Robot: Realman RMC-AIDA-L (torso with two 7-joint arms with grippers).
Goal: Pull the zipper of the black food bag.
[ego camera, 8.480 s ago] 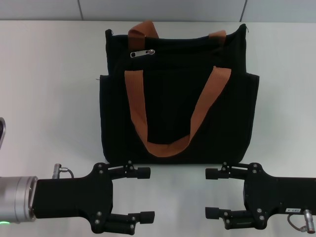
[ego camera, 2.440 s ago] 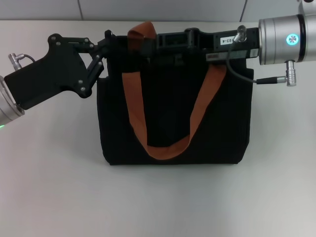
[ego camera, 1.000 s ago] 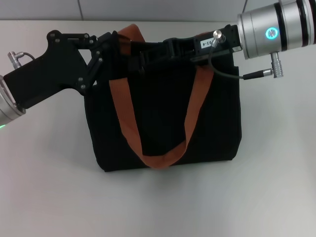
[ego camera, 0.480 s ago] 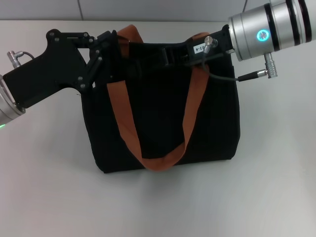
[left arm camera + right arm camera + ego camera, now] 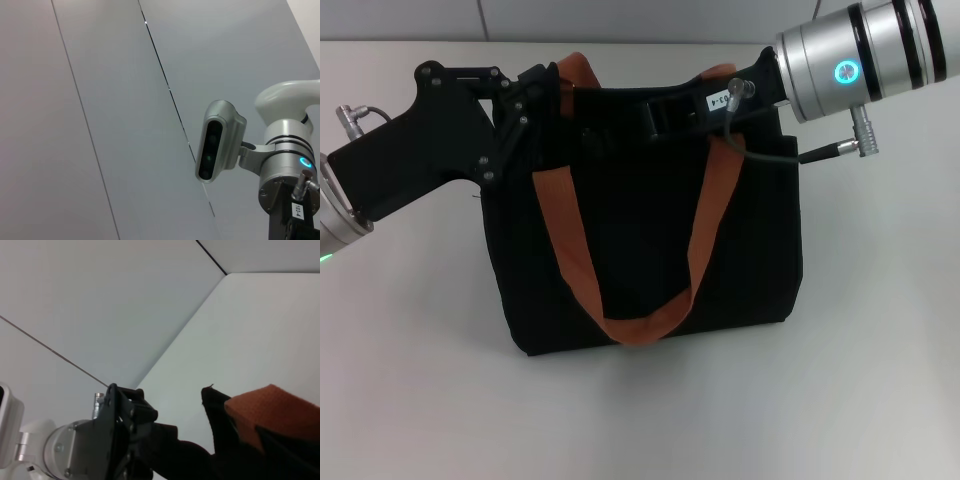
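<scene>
The black food bag (image 5: 650, 240) stands upright mid-table, with a rust-orange strap (image 5: 640, 325) hanging down its front. My left gripper (image 5: 548, 88) is at the bag's top left corner, shut on the fabric there beside the rear orange strap (image 5: 575, 68). My right gripper (image 5: 650, 115) reaches in from the right and lies along the bag's top edge. The zipper is hidden behind it. In the right wrist view the bag's corner (image 5: 220, 410), an orange strap (image 5: 275, 410) and the left gripper (image 5: 125, 430) show.
The white table (image 5: 880, 330) surrounds the bag, with a grey wall (image 5: 650, 18) behind it. A cable and plug (image 5: 855, 130) hang from the right wrist over the bag's right side. The left wrist view shows only wall, the right wrist camera (image 5: 217, 140) and the right arm (image 5: 287, 170).
My right gripper has moved up from in front of the bag to its top edge. The bag has slid left and tilted slightly. My left gripper has moved up from in front of the bag to the top left corner.
</scene>
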